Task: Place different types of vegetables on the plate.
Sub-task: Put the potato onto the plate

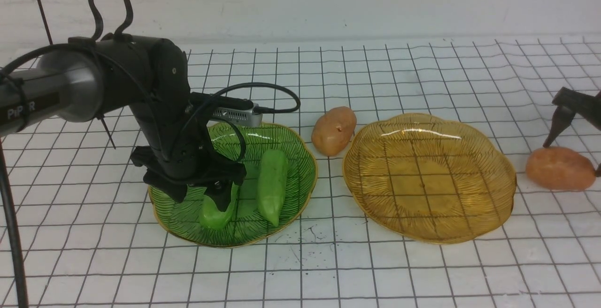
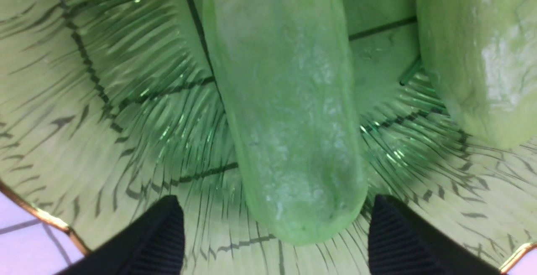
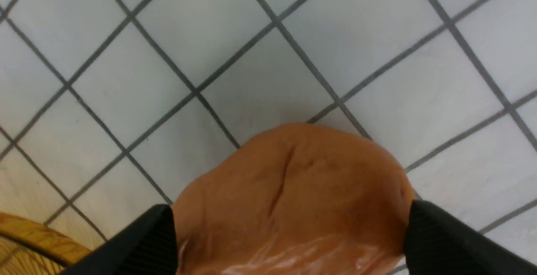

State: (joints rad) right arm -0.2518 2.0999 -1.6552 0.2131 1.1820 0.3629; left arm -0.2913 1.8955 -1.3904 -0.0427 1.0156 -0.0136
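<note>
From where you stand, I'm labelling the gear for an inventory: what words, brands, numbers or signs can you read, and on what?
"PiPER", its second P partly covered by a black strap: on the left arm.
No lettering can be made out on the plates, the vegetables or the claws.

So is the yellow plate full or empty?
Empty: in the front view the yellow plate shows grid lines through its bare middle, and nothing lies on it.
</note>
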